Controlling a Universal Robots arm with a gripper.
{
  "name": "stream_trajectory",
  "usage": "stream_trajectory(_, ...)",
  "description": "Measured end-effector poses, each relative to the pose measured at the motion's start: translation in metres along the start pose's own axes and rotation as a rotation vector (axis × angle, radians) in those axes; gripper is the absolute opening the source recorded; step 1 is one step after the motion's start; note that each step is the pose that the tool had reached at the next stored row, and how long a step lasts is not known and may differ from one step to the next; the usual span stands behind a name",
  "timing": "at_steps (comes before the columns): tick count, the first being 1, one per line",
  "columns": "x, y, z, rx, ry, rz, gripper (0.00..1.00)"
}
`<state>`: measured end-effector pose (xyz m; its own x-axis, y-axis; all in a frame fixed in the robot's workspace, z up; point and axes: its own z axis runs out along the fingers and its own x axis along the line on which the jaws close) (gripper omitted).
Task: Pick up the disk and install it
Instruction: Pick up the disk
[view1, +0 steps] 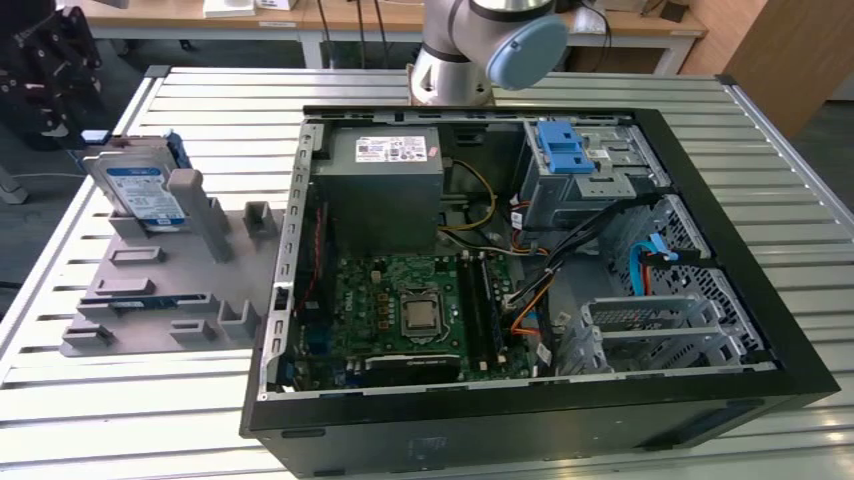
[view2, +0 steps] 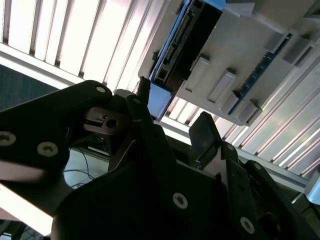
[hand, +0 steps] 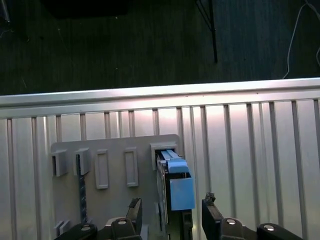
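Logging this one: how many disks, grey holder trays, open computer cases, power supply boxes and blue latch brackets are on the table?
disk: 1, standing upright in the tray
grey holder tray: 1
open computer case: 1
power supply box: 1, inside the case
blue latch bracket: 1, inside the case
Total: 5

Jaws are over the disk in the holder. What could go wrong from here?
1. The disk stands on edge in a slot of the grey holder. The open gripper straddles it, seemingly a little off-centre, so one jaw might touch first and tilt or jam it.
2. Loose cables drape beside the drive cage inside the case. They could snag the disk or block it on insertion.
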<state>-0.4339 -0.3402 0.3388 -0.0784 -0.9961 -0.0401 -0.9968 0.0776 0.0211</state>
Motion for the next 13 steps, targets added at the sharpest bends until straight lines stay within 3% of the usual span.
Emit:
stream_trajectory(8, -0.0015, 0.0057, 0.0118, 0.0017, 0.0005, 0.000, 0.59)
stream_trajectory(13, -0.0015, 0.0058, 0.0126, 0.0015, 0.0007, 0.000, 0.59)
